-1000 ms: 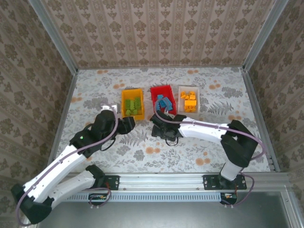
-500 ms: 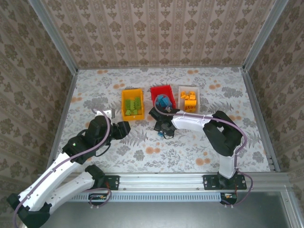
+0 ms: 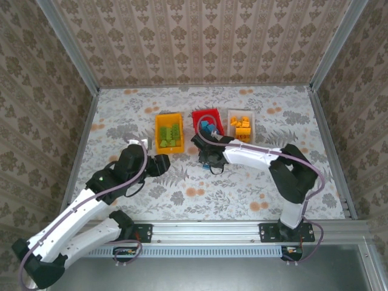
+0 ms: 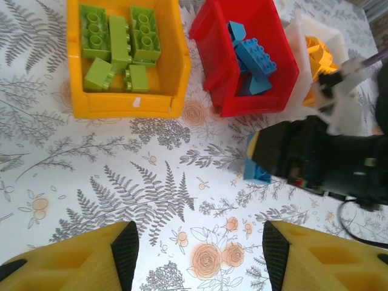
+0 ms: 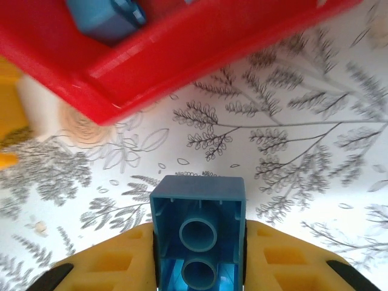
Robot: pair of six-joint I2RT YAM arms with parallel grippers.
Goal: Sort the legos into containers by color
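Top external view: three small open rectangular plastic bins stand in a row on the floral-covered table (image 3: 291, 121), closer to its far edge than to its near one. They are a yellow-orange bin (image 3: 157, 133) with green bricks (image 3: 171, 134), a red bin (image 3: 213, 113) with blue bricks (image 3: 208, 127), and a white bin (image 3: 241, 142) with orange bricks (image 3: 242, 128). The right gripper (image 3: 208, 162) sits just off the red bin's near wall. The left gripper (image 3: 162, 163) stands off the yellow-orange bin's near side, further toward the table's left edge.

Left wrist view: its own yellow fingers (image 4: 66, 260) stand wide apart with bare table between them, so this pincer is released and carries nothing. A small blue studded plastic brick (image 4: 257, 174) shows under the right arm's dark body, on the near side of the red bin (image 4: 242, 109) and apart from it.

Right wrist view: the blue brick (image 5: 198, 230) fills the gap between the yellow pads (image 5: 115, 260), hollow underside toward the camera. Both pads lie against its flanks, so I judge this pincer to be grasping it. The brick's long axis runs from the pincer toward the red bin (image 5: 182, 57), with the grip across its short width.

Assessment: the red bin lies directly ahead of the held brick, toward the far edge. The right arm is plainly the nearer one, and the coming move calls for lifting the brick over the near wall.
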